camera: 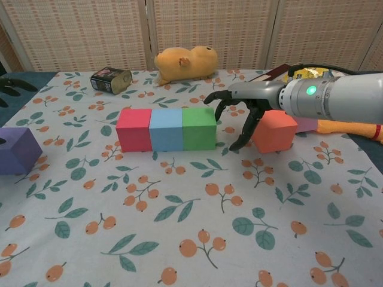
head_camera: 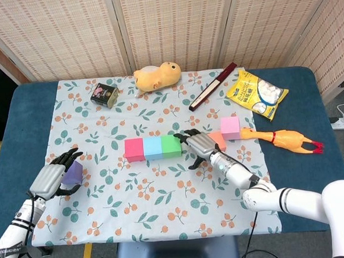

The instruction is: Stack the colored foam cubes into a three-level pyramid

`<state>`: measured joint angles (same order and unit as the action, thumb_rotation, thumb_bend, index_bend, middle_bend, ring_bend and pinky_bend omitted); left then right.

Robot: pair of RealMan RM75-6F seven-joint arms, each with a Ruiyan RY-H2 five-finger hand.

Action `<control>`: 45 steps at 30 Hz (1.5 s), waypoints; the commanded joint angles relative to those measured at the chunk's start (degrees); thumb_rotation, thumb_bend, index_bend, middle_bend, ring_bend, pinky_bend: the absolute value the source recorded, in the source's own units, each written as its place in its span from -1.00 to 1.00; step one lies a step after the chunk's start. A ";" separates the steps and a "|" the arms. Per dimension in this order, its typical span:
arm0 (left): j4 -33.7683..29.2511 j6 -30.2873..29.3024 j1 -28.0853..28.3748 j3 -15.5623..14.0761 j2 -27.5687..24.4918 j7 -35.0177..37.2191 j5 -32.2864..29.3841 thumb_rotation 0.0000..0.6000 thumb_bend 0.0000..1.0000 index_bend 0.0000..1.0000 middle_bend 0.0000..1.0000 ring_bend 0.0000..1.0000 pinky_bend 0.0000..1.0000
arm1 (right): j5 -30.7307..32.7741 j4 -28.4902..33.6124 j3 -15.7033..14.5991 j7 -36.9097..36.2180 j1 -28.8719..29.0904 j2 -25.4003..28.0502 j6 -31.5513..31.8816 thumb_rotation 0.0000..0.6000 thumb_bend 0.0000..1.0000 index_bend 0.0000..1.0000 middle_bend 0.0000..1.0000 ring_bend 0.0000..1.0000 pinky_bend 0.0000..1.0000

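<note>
Fingers of the right hand (camera: pixel 239 110) are open beside the orange cube (camera: pixel 274 131), right of the green cube (camera: pixel 198 128); left hand (head_camera: pixel 51 176) is open beside the purple cube (head_camera: pixel 73 171).

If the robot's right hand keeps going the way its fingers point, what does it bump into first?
Probably the green cube. The right hand is open beside the orange cube with fingers pointing left toward the row, though the remaining gap is hard to judge.

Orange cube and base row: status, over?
Right hand is open by the orange cube, beside the green cube. Left hand is open beside the purple cube. Red-blue-green row flat, nothing stacked. Path clear.
</note>
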<state>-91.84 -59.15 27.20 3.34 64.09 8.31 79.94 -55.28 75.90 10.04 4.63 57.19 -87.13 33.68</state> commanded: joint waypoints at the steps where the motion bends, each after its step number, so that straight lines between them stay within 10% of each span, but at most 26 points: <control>1: 0.14 -0.02 -0.03 -0.06 0.03 0.08 0.07 1.00 -0.44 -0.81 -1.00 -0.85 -0.63 | 0.10 0.10 -0.07 0.21 0.02 0.08 0.13 1.00 -0.93 -1.00 -0.60 -1.00 -0.96; 18: 5.07 7.69 3.41 -1.22 0.86 -9.60 -3.64 1.00 -0.41 -0.81 -1.00 -1.00 -0.74 | -5.95 22.00 0.59 -0.35 -10.89 22.86 15.76 1.00 -0.93 -1.00 -0.60 -1.00 -0.97; 45: 11.72 15.28 6.14 1.12 5.63 -14.74 -18.55 1.00 -0.43 -0.54 -0.71 -0.65 -0.55 | -16.16 22.56 -1.62 -10.25 -21.09 29.13 21.60 1.00 -0.93 -1.00 -0.60 -1.00 -0.98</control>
<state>-80.47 -43.58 33.28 4.25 69.36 -6.61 61.59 -71.37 98.52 8.44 -5.54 36.16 -57.95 55.33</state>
